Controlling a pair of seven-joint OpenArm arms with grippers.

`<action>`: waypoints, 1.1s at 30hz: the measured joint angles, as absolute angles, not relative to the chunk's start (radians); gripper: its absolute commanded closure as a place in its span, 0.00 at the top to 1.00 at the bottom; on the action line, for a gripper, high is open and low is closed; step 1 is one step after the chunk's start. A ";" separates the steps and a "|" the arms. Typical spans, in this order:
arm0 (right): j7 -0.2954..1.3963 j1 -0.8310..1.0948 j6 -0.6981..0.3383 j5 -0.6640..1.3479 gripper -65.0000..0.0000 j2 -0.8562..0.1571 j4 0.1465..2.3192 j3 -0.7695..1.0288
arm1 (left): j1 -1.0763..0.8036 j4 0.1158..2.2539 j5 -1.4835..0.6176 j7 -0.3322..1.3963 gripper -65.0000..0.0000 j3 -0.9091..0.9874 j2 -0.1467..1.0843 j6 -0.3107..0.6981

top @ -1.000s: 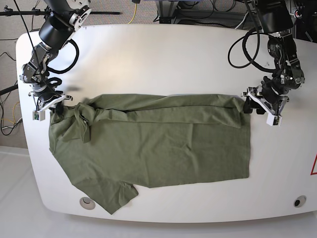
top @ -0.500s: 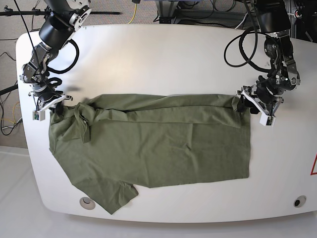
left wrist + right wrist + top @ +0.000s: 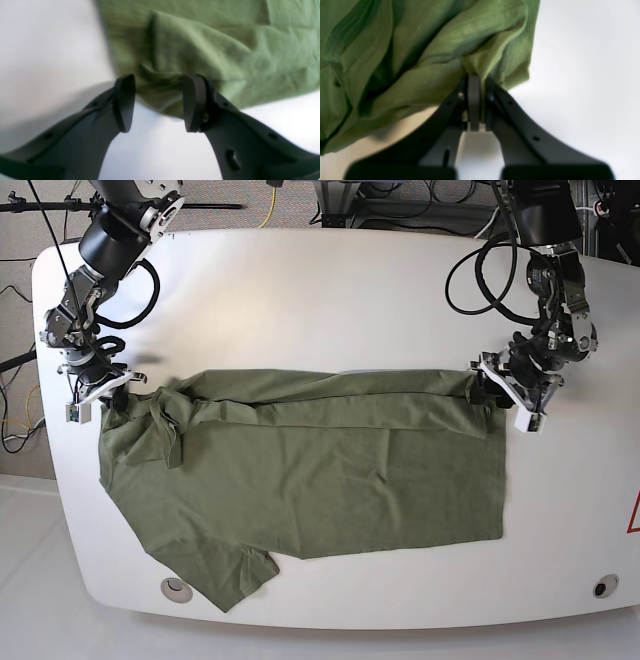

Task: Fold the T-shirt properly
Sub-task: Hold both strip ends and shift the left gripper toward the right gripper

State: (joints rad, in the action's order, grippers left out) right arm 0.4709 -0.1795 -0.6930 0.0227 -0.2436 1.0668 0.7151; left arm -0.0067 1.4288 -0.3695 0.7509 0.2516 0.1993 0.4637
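T-shirt [image 3: 300, 470]: it is lying across the middle of the white table [image 3: 330, 290], far long edge already turned over into a band, one sleeve poking out toward 7 o'clock in the base view.
Right gripper [image 3: 476, 82]: it is pinching a bunched corner of the cloth at the shirt's 9 o'clock end; the jaws are pressed together with fabric rising out from between them.
Left gripper [image 3: 157, 102]: the jaws are standing apart at a middling gap, empty, hanging at the folded corner at the shirt's 3 o'clock end. In the left wrist view the crumpled corner is sitting just beyond the pads [image 3: 125, 100], roughly centred in the gap at 12 o'clock.
Step in hand: to my eye, the left arm is lining up to take its corner so both ends can be carried together.
Doing it well: I would be bringing the pads down around both layers of that folded corner, not just the top one, and biting well in from the edge so it is not slipping free.
Level pull: both ends want lifting evenly, the band kept taut but not stretched.
Risk: the gathered cloth at the right gripper looks lumpy; dragging it may be pulling wrinkles across the chest.
Unclear: how many layers the right gripper is holding, I cannot tell.
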 measured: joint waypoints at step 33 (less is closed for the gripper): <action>0.454 -0.157 -0.693 0.033 0.00 -0.244 1.072 0.716 | -0.002 1.344 -0.273 0.585 0.00 0.231 0.170 0.472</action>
